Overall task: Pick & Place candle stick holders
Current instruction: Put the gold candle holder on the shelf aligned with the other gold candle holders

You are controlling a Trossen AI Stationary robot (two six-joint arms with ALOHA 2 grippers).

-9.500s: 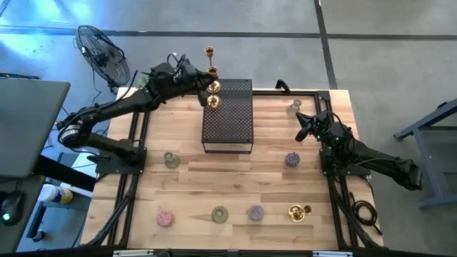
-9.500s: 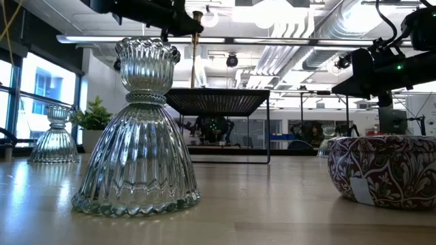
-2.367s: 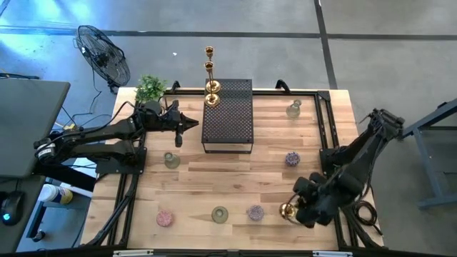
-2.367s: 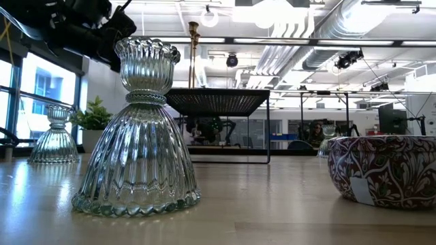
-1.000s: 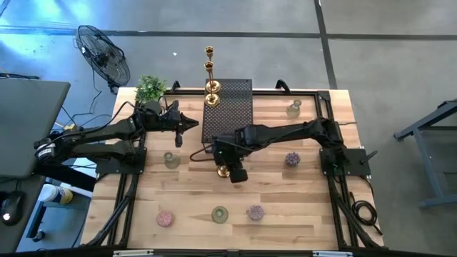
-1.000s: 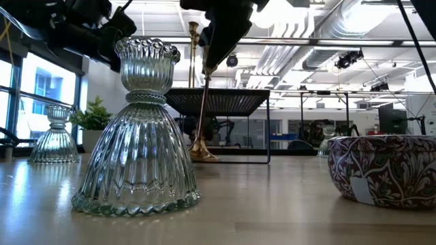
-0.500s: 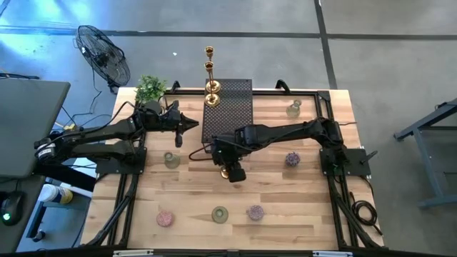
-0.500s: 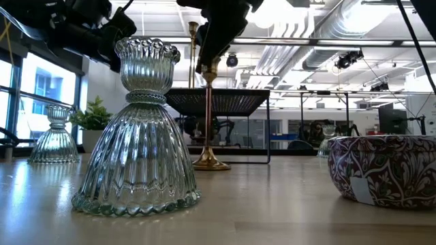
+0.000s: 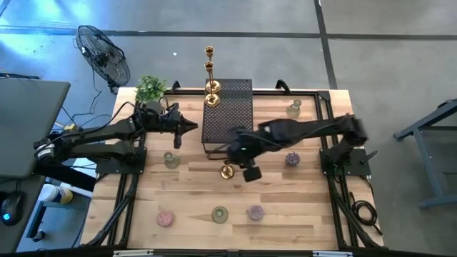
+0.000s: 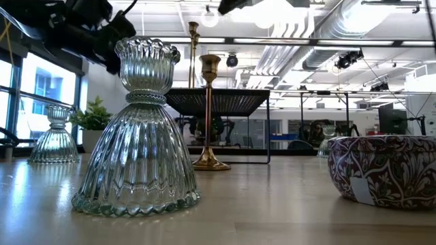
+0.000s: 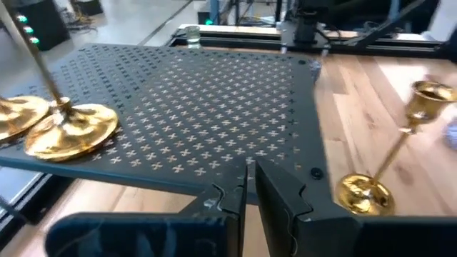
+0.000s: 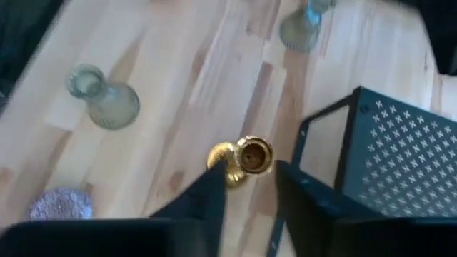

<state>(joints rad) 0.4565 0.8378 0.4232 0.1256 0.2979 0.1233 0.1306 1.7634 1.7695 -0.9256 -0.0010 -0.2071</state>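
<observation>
Right gripper [image 12: 246, 189] open above your upright gold candlestick [image 9: 227, 170] | left gripper [image 11: 250, 187] closed, empty | no legible labels

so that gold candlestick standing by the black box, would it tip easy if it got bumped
Probably yes. The gold candlestick is tall with a slim stem over a fairly small round base, so a nudge near the cup would likely topple it. Its shiny metal surface looks slick, so it might slide in a loose grip. It stands close to the black box, leaving little room on that side.
</observation>
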